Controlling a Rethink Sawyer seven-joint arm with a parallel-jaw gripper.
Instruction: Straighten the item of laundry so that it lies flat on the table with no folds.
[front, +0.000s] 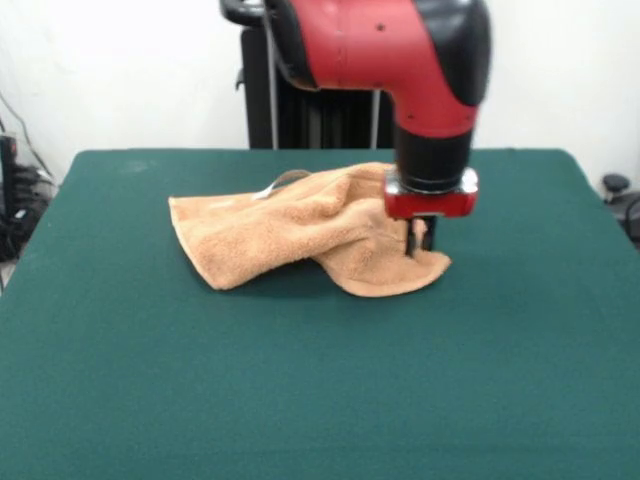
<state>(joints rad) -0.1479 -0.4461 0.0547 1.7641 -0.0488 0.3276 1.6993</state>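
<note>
The table (120, 380) stretches wide and green across the whole picture, and on the left side it is bare cloth right up to the far edge.

Moving in from the left, here is the towel (290, 235), orange-tan and clearly not flat. It sits on the far half of the table, a little left of centre to centre. Its left corner lies down on the green, and from there the near edge runs diagonally toward the front. The middle is rumpled, with soft ridges and a fold running across it, and the cloth looks doubled over itself. At the towel's far edge a small white loop (278, 183) arcs up just off the fabric.

Further right, the towel narrows into a rounded flap that lies on the table, and this is where the action is. The red and black arm (400, 50) comes down from above, its black wrist ending in a red collar, and the gripper (418, 240) sits right at the towel's right end. The fingers are close together, narrow, with towel fabric pressed up around them; they appear to pinch the cloth there, though the exact grip is partly hidden by the fabric itself. The tips are low, at or just above the table surface.

Right of the gripper, it is plain green again out to the table's right edge.
</note>
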